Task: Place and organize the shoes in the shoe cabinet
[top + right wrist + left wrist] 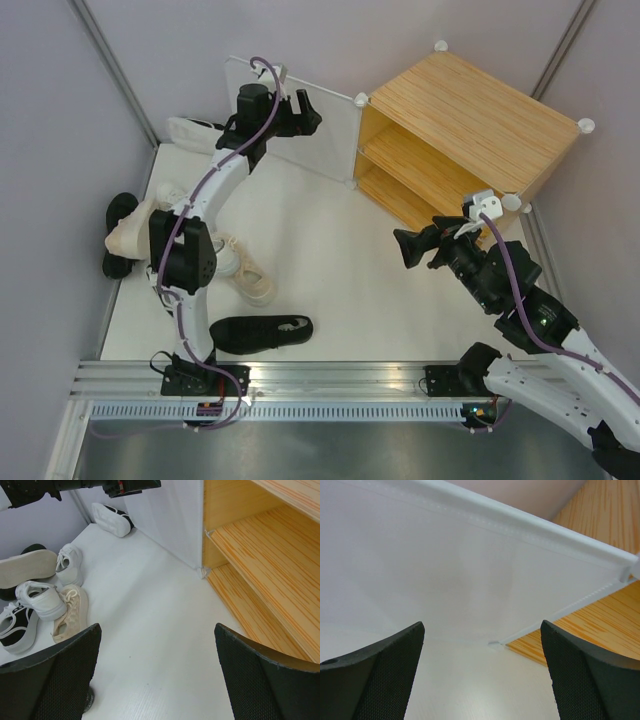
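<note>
The shoe cabinet is seen at the far right of the table, its top and inner shelf of light wood grain, its frosted white door swung open. The shoes, white, cream and black, are scattered at the left, outside it. The left gripper, close by the door, and the right gripper are both spread wide, nothing being gripped.

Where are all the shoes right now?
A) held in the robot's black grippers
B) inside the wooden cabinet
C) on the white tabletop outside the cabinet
C: the low lace-up shoes lie on the white tabletop outside the light wood-grain shoe cabinet; no shoe shows on its shelves, and the left gripper and right gripper are open, holding nothing.
</note>
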Controlling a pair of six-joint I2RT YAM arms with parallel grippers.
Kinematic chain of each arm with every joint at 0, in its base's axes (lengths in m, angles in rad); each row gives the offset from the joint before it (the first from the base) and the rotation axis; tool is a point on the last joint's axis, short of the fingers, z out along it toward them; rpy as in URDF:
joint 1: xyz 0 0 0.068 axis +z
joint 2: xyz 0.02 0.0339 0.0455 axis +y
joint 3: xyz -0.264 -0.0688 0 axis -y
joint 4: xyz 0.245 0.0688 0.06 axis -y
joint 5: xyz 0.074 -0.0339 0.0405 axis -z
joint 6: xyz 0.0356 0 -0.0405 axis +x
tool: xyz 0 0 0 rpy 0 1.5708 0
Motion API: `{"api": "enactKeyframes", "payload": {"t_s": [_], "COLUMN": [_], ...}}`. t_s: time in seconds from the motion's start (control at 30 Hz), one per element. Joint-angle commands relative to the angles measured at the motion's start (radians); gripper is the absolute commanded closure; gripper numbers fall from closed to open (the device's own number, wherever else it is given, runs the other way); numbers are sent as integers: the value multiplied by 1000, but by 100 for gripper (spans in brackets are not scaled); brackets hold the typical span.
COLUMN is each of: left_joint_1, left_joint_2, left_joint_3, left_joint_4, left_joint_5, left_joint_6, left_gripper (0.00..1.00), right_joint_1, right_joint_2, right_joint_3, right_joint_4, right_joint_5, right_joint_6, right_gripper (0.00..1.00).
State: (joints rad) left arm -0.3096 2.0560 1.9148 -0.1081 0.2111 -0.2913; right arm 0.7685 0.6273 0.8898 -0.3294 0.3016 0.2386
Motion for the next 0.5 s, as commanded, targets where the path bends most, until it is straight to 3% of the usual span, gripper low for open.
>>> {"api": "enactKeyframes", "payload": {"t_s": [0.0,0.47], "left_joint_1": [1,43], "left_joint_2": [-164,-486], "left_joint_3": [-29,-281], "left_joint_4": [16,-209], "left_joint_5": [-10,-473], "left_joint_6": [-9,-115], "left_gripper": [0,0], "right_joint_1": [3,5], "right_joint_2": [-3,-5], "right_joint_3": [3,20], "right_joint_4": [32,-26], "right_joint_5": [-44,-94], "right_joint_6": [-2,-28], "right_gripper": [2,2]}}
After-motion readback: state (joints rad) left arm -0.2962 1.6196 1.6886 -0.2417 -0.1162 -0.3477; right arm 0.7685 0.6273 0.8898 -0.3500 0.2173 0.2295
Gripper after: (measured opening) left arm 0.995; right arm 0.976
